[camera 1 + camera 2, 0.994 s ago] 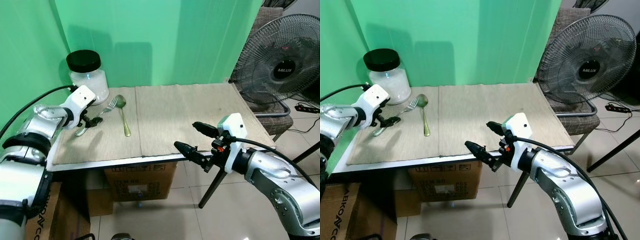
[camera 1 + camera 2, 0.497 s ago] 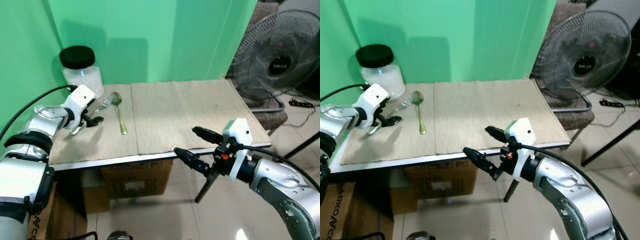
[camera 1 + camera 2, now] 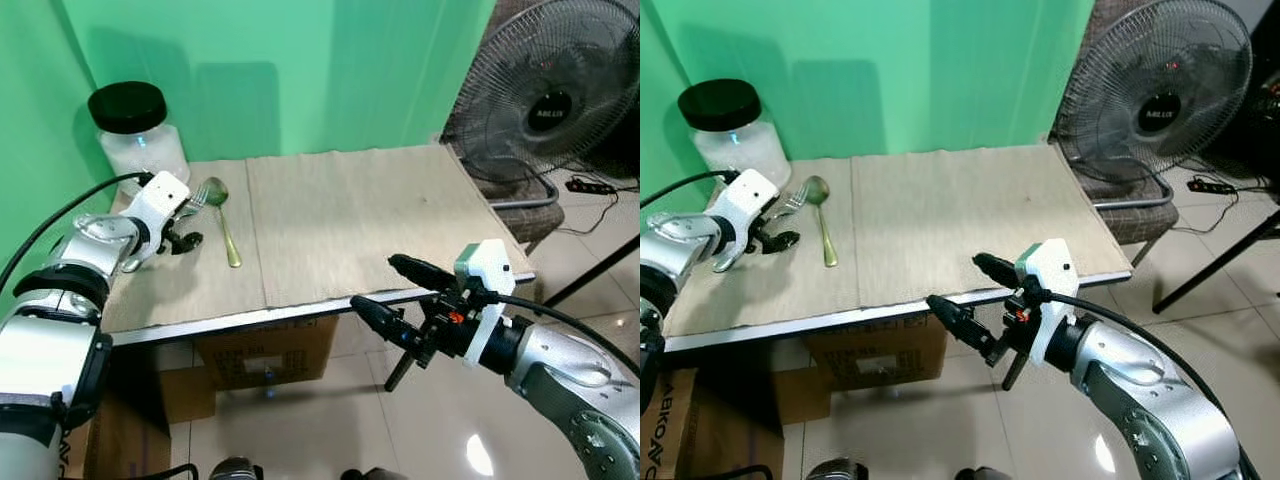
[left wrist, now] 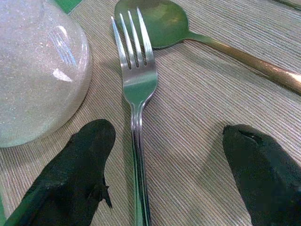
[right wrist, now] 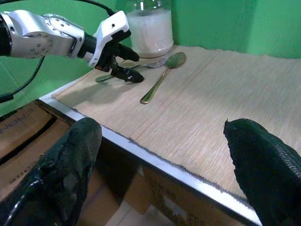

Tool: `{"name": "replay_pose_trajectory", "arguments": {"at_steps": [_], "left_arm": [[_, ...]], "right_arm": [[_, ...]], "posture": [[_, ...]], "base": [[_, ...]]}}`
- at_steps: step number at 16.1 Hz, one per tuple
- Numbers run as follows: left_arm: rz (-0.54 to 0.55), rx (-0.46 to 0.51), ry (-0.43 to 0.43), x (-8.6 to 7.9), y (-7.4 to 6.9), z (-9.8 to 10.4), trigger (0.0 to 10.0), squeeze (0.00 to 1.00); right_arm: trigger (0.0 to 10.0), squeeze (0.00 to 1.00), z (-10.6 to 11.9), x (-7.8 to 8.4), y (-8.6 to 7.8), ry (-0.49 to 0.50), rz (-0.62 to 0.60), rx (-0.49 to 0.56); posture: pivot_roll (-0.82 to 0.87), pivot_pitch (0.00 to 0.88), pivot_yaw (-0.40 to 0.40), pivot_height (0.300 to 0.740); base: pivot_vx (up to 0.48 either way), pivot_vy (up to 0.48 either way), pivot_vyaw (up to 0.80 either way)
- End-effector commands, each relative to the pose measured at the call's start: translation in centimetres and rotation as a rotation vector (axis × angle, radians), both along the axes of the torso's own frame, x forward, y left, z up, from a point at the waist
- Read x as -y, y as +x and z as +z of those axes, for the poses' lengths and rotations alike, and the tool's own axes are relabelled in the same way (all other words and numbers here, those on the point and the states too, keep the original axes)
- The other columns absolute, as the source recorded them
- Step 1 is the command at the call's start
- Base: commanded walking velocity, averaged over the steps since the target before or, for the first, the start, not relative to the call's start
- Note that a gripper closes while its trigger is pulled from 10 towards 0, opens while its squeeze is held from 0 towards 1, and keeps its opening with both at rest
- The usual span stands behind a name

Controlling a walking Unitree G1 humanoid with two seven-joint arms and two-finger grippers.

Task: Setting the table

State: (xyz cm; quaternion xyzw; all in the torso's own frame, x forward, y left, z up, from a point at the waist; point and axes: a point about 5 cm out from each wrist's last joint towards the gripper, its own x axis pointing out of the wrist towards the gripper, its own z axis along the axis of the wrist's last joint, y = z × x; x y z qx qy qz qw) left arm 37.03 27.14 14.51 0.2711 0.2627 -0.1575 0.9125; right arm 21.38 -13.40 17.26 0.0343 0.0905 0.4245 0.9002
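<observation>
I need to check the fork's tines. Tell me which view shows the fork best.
The left wrist view: the fork lies close up between the open left hand, tines sharp. Both eye views and the right wrist view show it small beside the jar.

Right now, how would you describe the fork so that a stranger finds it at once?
Look at the table, at its far left corner by the big jar with the black lid. The fork lies between that jar and a spoon, under the open left gripper. It is silver with four tines; the spoon is golden.
</observation>
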Motion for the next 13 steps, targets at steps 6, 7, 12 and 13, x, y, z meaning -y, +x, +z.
{"name": "replay_pose_trajectory", "arguments": {"at_steps": [6,7,12,13], "left_arm": [[0.044,-0.042,0.070,-1.7,-0.6,0.0,3.6,0.00],[0.056,-0.049,0.072,-1.9,-0.7,-0.2,3.2,0.00],[0.063,-0.069,0.063,-2.0,-1.0,-0.5,0.2,0.00],[0.072,-0.078,0.070,-2.3,-1.1,-0.6,0.0,0.00]], "right_arm": [[10.0,0.00,0.4,0.3,-0.5,-0.001,0.027,-0.014],[10.0,0.00,0.4,0.2,-0.6,-0.002,0.041,-0.021],[10.0,0.00,0.5,0.2,-0.7,-0.003,0.054,-0.028],[10.0,0.00,0.4,0.2,-0.8,-0.005,0.059,-0.032]], "posture": [[-0.04,0.113,-0.062,0.740],[-0.04,0.114,-0.064,0.740],[-0.05,0.111,-0.070,0.740],[-0.05,0.110,-0.069,0.740]], "base": [[0.000,0.000,0.00],[0.000,0.000,0.00],[0.000,0.000,0.00],[0.000,0.000,0.00]]}}
